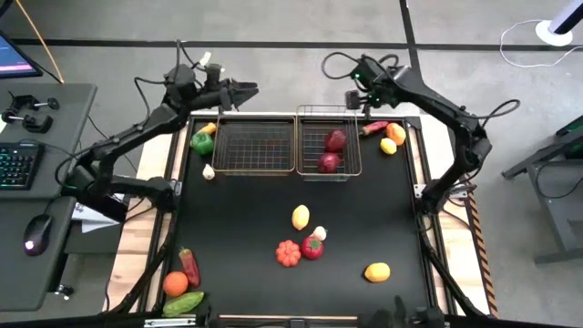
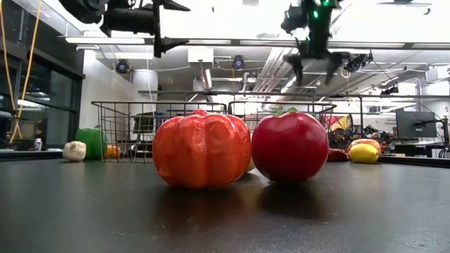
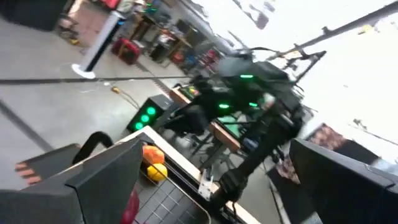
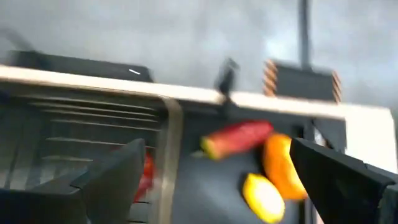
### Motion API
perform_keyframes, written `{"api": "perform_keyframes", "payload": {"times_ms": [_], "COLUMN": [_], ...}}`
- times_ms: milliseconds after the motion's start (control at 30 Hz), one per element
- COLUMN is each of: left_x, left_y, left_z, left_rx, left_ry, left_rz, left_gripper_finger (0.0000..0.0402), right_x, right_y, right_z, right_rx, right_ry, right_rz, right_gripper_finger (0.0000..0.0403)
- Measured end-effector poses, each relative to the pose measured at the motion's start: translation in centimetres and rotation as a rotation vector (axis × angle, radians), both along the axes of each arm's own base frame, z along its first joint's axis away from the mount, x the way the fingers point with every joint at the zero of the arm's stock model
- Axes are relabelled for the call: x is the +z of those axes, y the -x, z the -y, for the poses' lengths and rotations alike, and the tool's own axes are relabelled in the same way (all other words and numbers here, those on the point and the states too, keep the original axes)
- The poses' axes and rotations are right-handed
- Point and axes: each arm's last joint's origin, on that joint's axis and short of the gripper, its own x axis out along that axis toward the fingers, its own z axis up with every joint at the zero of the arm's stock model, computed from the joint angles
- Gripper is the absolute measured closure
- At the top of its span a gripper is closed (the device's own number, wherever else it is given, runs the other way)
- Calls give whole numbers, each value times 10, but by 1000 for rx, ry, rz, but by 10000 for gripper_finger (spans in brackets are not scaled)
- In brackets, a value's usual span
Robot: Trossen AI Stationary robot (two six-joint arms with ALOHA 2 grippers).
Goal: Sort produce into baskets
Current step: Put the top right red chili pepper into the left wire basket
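Observation:
Two wire baskets stand side by side at the table's far middle. The left basket (image 1: 258, 146) holds nothing; the right basket (image 1: 328, 141) holds two red pieces (image 1: 336, 140) (image 1: 329, 163). My left gripper (image 1: 239, 91) is open and empty, high over the left basket's far edge; it also shows in its wrist view (image 3: 211, 155). My right gripper (image 1: 355, 98) is open and empty over the right basket's far edge (image 4: 216, 152). To the right of that basket lie a red pepper (image 4: 236, 138), an orange (image 4: 278, 158) and a lemon (image 4: 264, 198).
A green pepper (image 1: 202, 143) and garlic (image 1: 209, 171) lie left of the baskets. A lemon (image 1: 301, 217), a ribbed orange piece (image 1: 288, 253), a red apple (image 1: 312, 247) and a yellow piece (image 1: 377, 271) lie mid-table. An orange (image 1: 175, 283), red pepper (image 1: 189, 266) and cucumber (image 1: 184, 303) sit near left.

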Motion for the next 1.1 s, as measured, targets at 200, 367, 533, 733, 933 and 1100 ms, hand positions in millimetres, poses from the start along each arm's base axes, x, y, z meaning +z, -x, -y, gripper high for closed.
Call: {"api": "perform_keyframes", "payload": {"times_ms": [200, 367, 533, 733, 933, 1100], "left_x": [-6, -6, -7, -8, -8, -12], "left_y": [-5, -12, -13, -12, -12, -14], "left_z": [-11, -17, -18, -20, -20, -23], "left_rx": [-7, 5, 49, 91, 103, 104], "left_ry": [-50, -80, -131, -164, -167, -149], "left_rz": [-57, -150, -216, -243, -247, -261], "left_gripper_finger": [7, 7, 7, 7, 7, 7], "right_x": [-52, -86, -114, -139, -151, -164], "right_y": [33, 48, 62, 69, 68, 70], "right_z": [36, 50, 45, 44, 47, 43], "right_rx": [-208, -313, -462, -622, -715, -776], "right_ry": [-171, -237, -271, -255, -201, -207], "right_rz": [188, 333, 277, 359, 472, 493], "right_gripper_finger": [10, 11, 11, 11, 12, 13]}}
